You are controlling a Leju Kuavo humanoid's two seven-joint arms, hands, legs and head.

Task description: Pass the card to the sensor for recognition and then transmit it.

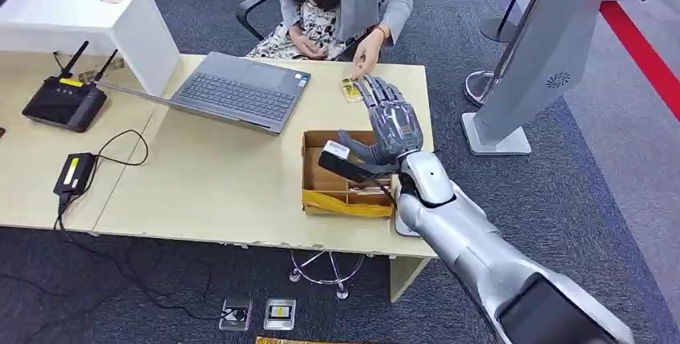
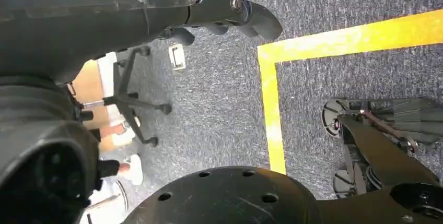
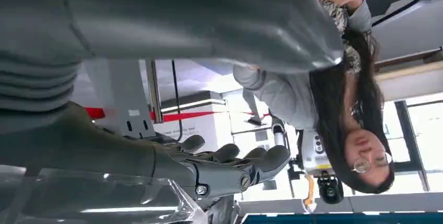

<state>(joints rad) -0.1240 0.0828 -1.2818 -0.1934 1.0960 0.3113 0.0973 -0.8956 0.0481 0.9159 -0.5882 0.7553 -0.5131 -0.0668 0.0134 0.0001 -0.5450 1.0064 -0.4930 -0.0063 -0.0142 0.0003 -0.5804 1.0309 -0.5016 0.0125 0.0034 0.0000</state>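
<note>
Card point(image 1: 350, 90) flat on desk point(image 1: 224, 192), person's fingers touching (orientation unclear); right hand point(image 1: 385, 123) spread, empty.

The light wooden table point(image 1: 208, 192) carries an open grey laptop point(image 1: 236, 91), a black router point(image 1: 64, 102) (antennas up), a cabled black adapter point(image 1: 74, 174), a cardboard box point(image 1: 317, 176) and a small card point(image 1: 350, 89).

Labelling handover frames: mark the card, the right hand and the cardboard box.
card point(image 1: 350, 89), head view, centre of the card on the desk by the person's fingers.
right hand point(image 1: 390, 126), head view, back of the palm.
cardboard box point(image 1: 310, 169), head view, left wall.
</note>
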